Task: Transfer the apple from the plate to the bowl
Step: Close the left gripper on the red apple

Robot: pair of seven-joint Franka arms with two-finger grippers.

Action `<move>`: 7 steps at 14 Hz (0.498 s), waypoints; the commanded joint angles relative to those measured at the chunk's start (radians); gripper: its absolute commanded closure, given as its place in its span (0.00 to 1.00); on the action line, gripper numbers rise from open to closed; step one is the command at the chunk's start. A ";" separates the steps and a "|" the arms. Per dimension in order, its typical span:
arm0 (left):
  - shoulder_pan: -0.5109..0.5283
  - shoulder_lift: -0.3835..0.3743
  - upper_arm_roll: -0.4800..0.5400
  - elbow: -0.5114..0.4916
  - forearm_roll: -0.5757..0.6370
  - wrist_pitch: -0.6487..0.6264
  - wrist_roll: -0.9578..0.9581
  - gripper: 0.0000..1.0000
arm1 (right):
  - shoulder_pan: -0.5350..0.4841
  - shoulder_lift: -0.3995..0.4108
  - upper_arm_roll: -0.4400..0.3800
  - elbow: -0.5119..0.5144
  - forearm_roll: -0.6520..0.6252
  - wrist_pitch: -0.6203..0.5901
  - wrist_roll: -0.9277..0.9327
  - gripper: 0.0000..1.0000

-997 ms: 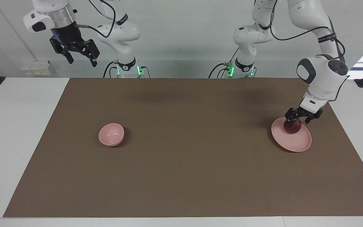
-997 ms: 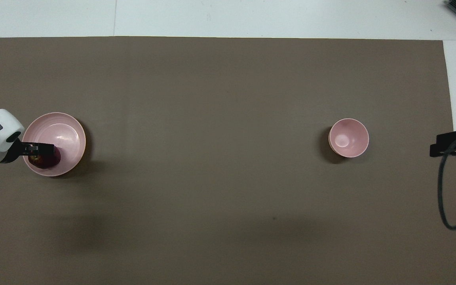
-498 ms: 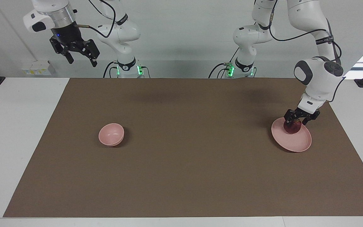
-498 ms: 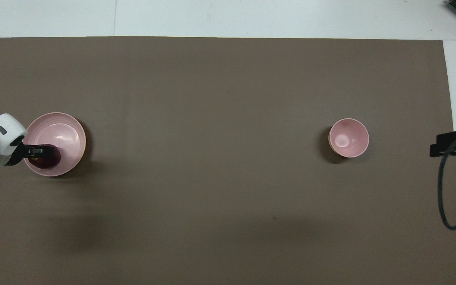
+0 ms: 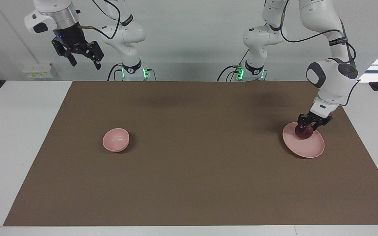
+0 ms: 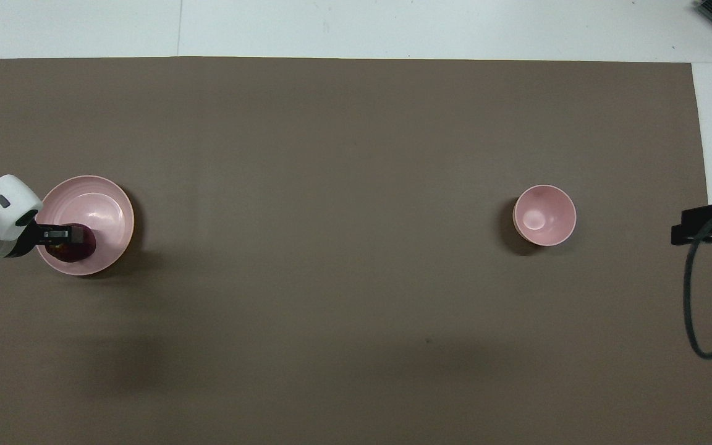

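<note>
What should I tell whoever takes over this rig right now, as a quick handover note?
Left gripper: down at the apple, fingers closed around it. The apple looks to be still on the plate, at the left arm's end of the table.
Right gripper: open, waiting high at the right arm's end.
Bowl: empty, toward the right arm's end.
Done: the grasp.
Left: lift the apple, carry it across to the bowl, release it there.

Smooth, faintly glossy pink plate [image 5: 307, 147] under the left hand [image 5: 308, 126]; dark, slightly shiny apple [image 5: 304, 131] skin. Same smooth pink finish on the bowl [image 5: 116, 140]. Matt brown mat [image 5: 195, 164], white smooth table [image 5: 15, 131].
</note>
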 commanded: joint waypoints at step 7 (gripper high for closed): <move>-0.110 -0.188 -0.014 0.037 -0.045 -0.267 -0.038 1.00 | -0.017 -0.013 0.005 -0.011 0.025 0.017 -0.027 0.00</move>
